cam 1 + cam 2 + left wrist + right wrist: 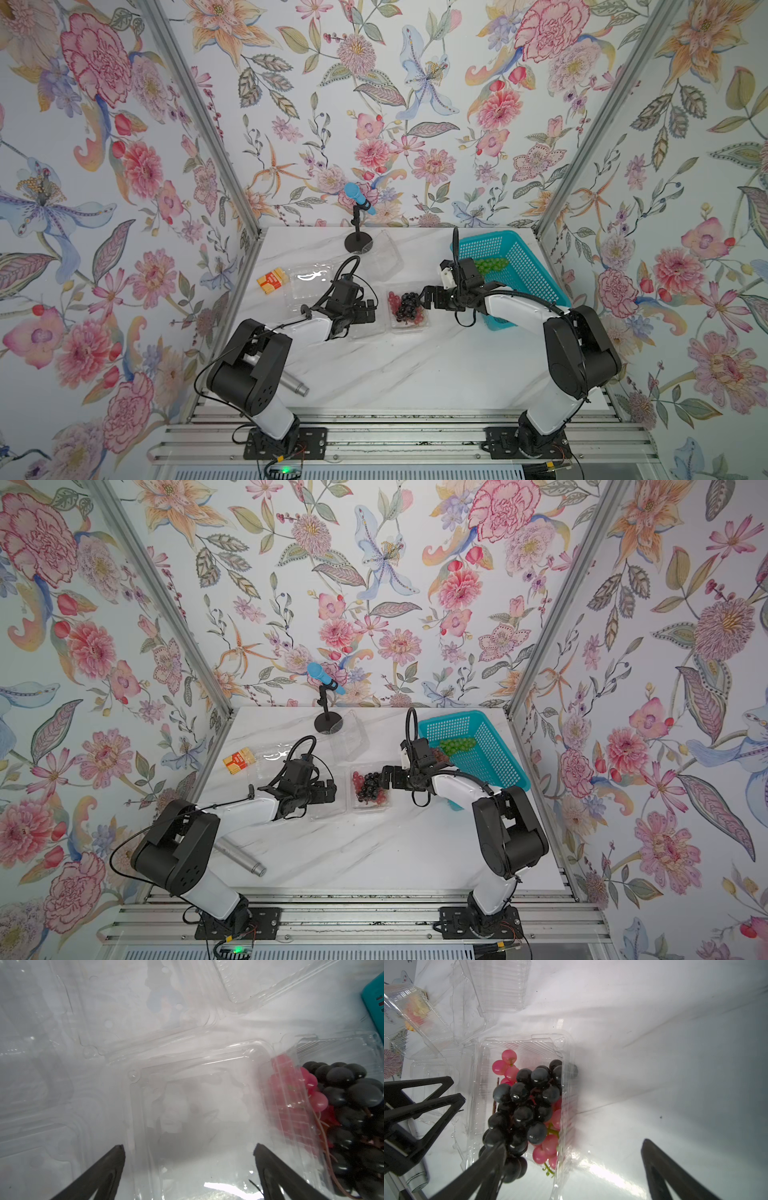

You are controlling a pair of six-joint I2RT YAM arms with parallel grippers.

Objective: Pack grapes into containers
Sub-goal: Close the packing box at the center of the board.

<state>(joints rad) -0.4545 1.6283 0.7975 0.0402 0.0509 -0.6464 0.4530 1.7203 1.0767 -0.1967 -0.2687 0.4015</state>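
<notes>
left gripper (189,1147): jaws spread wide with nothing between them; I see it poised over a clear lid panel (187,1095) that lies just beside the filled tray.
right gripper (574,1145): jaws spread wide, clamped on nothing; in my wrist view one finger (492,1163) overlaps the dark bunch, and I cannot tell whether it touches.
dark bunch (525,1105): lies in the centre container, on top of the red bunch.
red bunch (506,1064): same container, showing beneath and beside the dark berries.
green bunch (492,264): rests inside the teal basket (528,270), well apart from every container.
centre container (405,330): lid open, on the marble table (415,374) between my two grippers.
far container (388,257): open, just beside the base of the microphone stand (357,243).
side container (309,282): just beside the orange-yellow box (272,280); I cannot tell whether its lid is shut.
metal cylinder (295,384): lies on its side near the left arm's base.
</notes>
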